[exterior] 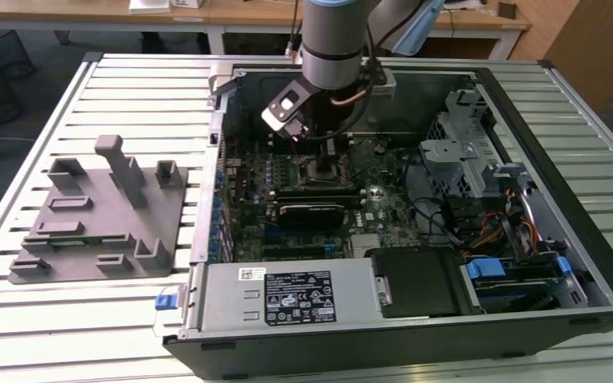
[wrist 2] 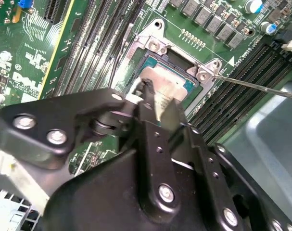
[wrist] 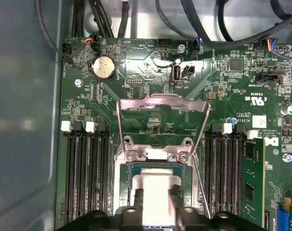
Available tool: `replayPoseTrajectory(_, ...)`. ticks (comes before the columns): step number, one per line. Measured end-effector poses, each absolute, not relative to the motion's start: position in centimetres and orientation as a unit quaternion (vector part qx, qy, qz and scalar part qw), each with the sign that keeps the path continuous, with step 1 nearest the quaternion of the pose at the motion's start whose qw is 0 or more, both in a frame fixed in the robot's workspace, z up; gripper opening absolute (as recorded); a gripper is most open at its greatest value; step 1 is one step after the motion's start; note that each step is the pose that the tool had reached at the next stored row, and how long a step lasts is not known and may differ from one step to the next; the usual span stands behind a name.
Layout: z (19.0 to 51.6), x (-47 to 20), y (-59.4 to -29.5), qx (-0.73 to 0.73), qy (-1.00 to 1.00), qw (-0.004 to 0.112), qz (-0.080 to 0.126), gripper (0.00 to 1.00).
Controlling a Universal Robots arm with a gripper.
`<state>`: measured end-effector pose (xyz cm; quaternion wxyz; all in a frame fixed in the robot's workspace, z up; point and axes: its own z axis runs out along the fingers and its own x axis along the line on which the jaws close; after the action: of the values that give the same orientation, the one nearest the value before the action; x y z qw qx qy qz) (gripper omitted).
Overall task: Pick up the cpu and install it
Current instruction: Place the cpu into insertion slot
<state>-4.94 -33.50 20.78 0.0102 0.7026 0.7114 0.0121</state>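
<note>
While the fingers are closing above the cpu (wrist: 158,190), it lies inside the open socket (wrist: 121,161), level or nearly so. I cannot tell whether it is fully seated. The load plate (wrist: 160,103) stands raised just beyond it, and the thin lever (wrist 2: 254,85) is swung free over the memory slots (wrist: 83,168). In the exterior view the arm (exterior: 334,48) reaches down at the upper middle of the frame into the case (exterior: 562,159) on the tabletop (exterior: 125,88). The risk, as I judge it, is a corner resting off its keying. Any tilt or sideways drag from the fingers could bend socket pins or leave the chip askew.
</note>
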Motion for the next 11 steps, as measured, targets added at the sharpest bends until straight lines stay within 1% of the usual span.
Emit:
replayPoseTrajectory(2, 20.96, -4.93, -33.5, 0.703, 0.711, 0.01, 0.012, 0.23)
replayPoseTrajectory(3, 21.06, -4.93, -33.5, 0.703, 0.711, 0.01, 0.012, 0.23)
replayPoseTrajectory(5, 21.27, -4.93, -33.5, 0.703, 0.711, 0.01, 0.012, 0.11)
replayPoseTrajectory(11, 21.74, -4.93, -33.5, 0.703, 0.711, 0.01, 0.012, 0.11)
